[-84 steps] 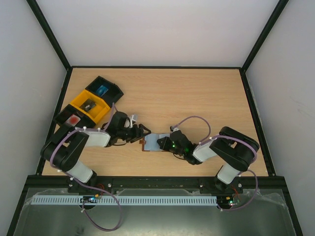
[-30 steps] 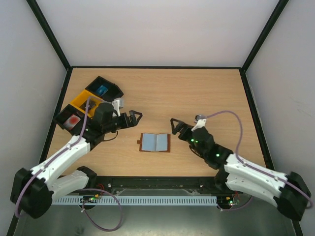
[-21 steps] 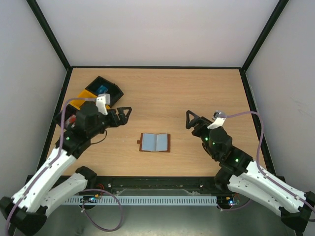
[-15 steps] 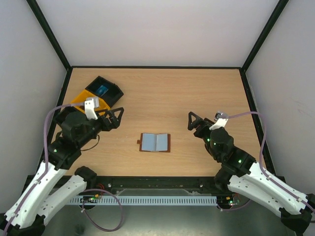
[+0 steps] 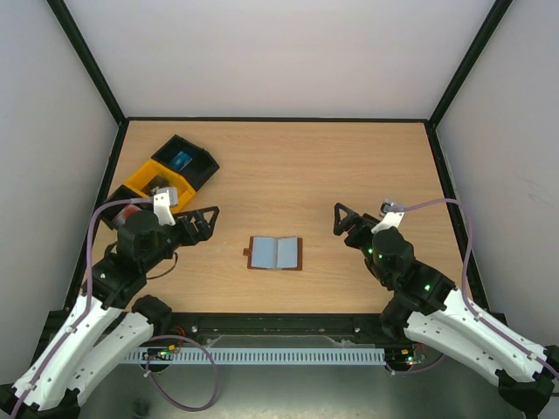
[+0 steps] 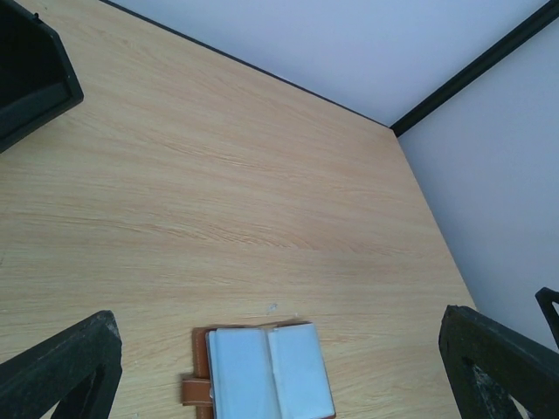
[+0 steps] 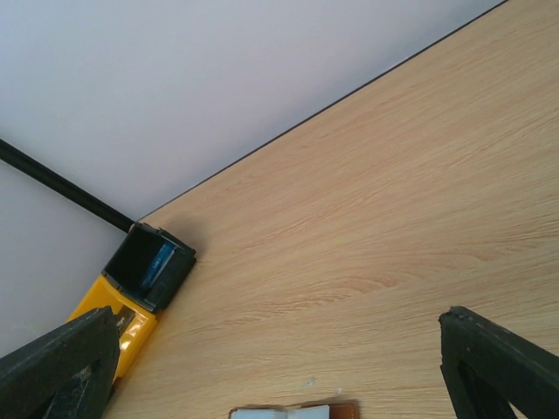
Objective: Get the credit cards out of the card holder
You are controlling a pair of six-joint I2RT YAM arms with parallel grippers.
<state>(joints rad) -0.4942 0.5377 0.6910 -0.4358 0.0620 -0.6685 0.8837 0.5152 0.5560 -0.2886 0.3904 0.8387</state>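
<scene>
Wallet [image 5: 275,253] lies open, pockets show no cards: task looks done. Left claw [image 5: 210,223] at its 9 o'clock, right claw [image 5: 338,220] at 3, both wide open, empty.

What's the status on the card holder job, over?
Both open and empty: left fingers, right fingers, clear of it. Open card holder flat on table, no cards showing. Nothing in the way.

Lab test booth: white walls [image 5: 279,52], black frame [image 5: 88,61], wooden table [image 5: 349,166].
</scene>
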